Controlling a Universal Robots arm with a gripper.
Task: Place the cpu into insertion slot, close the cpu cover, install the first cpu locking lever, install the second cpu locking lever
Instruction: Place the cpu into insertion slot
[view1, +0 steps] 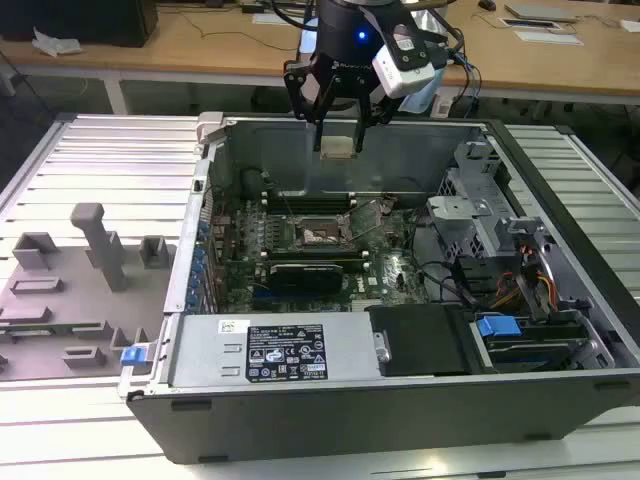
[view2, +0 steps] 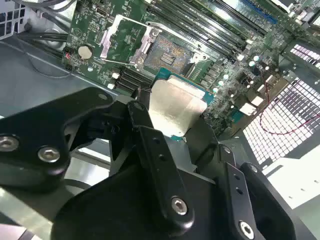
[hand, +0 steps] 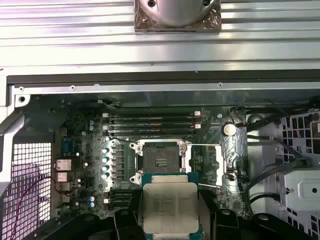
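My gripper (view1: 338, 138) hangs above the open computer case, shut on the cpu (view1: 337, 148). In both wrist views the cpu's silver metal top (view2: 175, 107) (hand: 167, 207) sits level between the black fingers (view2: 145, 135). The insertion slot (view1: 322, 234) (hand: 160, 161) (view2: 170, 55) lies below on the green motherboard with its pin field bare. The cpu hovers well above it and a little toward the case's far wall. The cpu cover (view2: 106, 41) is swung open to one side of the slot.
Memory slots (hand: 155, 120) run beside the slot. A long black graphics card (view1: 305, 272) lies in front of it, then the power supply (view1: 270, 350). Drive bays and cables (view1: 520, 290) are on the exterior view's right. A grey fixture plate (view1: 70, 290) lies outside the case.
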